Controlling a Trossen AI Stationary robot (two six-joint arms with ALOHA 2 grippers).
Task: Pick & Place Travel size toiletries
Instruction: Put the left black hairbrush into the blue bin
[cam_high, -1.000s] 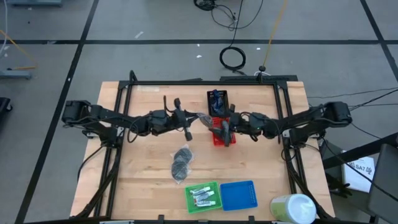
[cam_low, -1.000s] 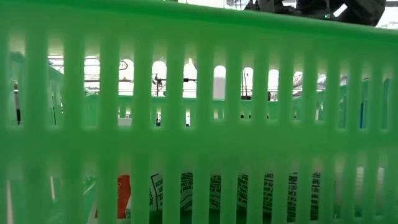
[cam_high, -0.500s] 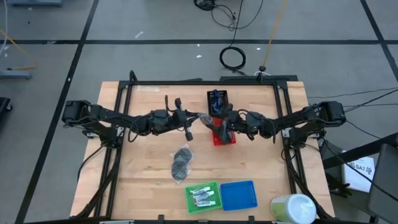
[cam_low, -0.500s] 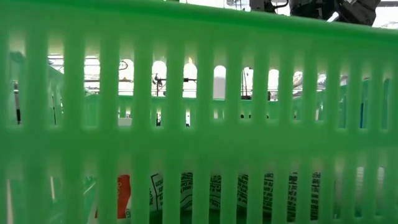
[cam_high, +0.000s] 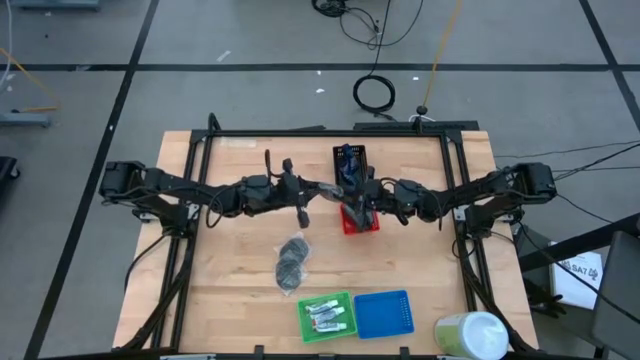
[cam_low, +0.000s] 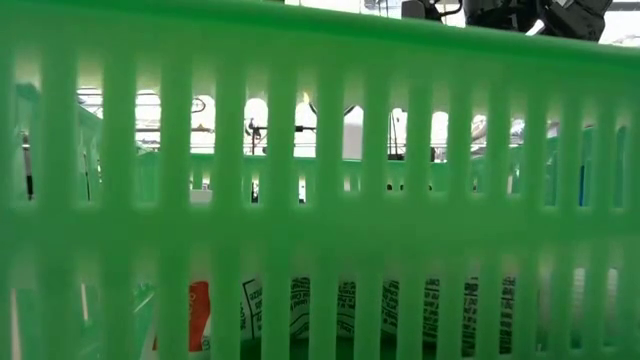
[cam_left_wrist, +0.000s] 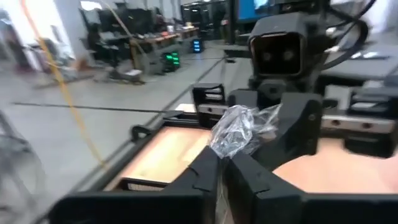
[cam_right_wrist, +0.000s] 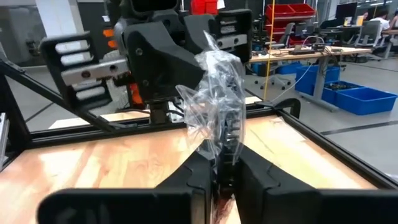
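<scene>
- While clamping the clear-wrapped toiletry (cam_right_wrist: 217, 106) from both sides, mid-table just above the red basket (cam_high: 362, 225), keep the right gripper (cam_right_wrist: 225, 160) squeezed firmly on the film.
- Ease apart the left gripper (cam_left_wrist: 224, 163), likewise pinched on the wrap, only after confirming the right hold; avoid tugging.
- Differs from a second ago in the right jaws: then spread wide, now clenched on the wrap.

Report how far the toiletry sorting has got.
Done: white tubes lie in the green basket. In hand: both grippers, left and right, are shut on one clear wrap above the red basket. Left: two round pads on the table.
</scene>
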